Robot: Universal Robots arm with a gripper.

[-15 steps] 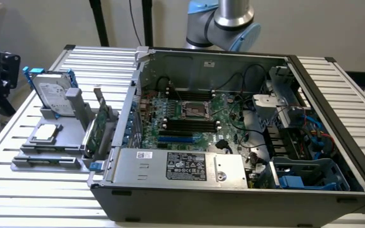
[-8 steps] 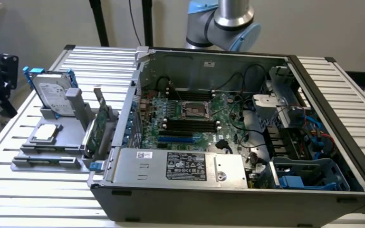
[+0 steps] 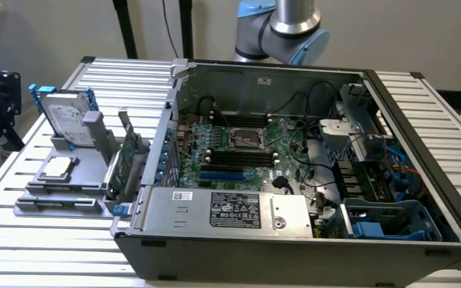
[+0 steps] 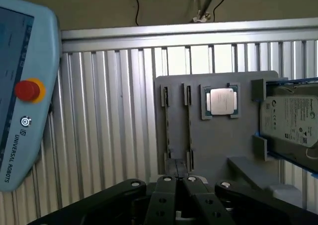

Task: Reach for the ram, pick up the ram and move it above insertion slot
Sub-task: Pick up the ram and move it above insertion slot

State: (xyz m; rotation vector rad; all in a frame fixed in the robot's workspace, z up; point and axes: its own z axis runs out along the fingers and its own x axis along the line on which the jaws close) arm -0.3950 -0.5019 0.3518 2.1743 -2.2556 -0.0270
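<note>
In the wrist view my gripper [image 4: 178, 181] hangs high above the grey parts holder [image 4: 213, 145], its two black fingers [image 4: 166, 190] pressed together with nothing between them. Two narrow slots [image 4: 176, 120] in the holder lie straight ahead of the fingertips and hold thin memory sticks. In the exterior view green boards [image 3: 117, 168] stand upright on the holder's side nearest the case. The black memory slots [image 3: 239, 157] sit on the motherboard inside the open computer case [image 3: 422, 150]. The arm's elbow [image 3: 295, 27] shows behind the case.
A processor chip [image 4: 221, 101] and a silver hard drive [image 4: 290, 120] rest on the holder [image 3: 62, 198]. A teach pendant [image 4: 22, 86] with a red stop button lies beside it. The power supply [image 3: 230, 210] and cables crowd the case's front. The slatted metal table [image 3: 22, 240] carries everything.
</note>
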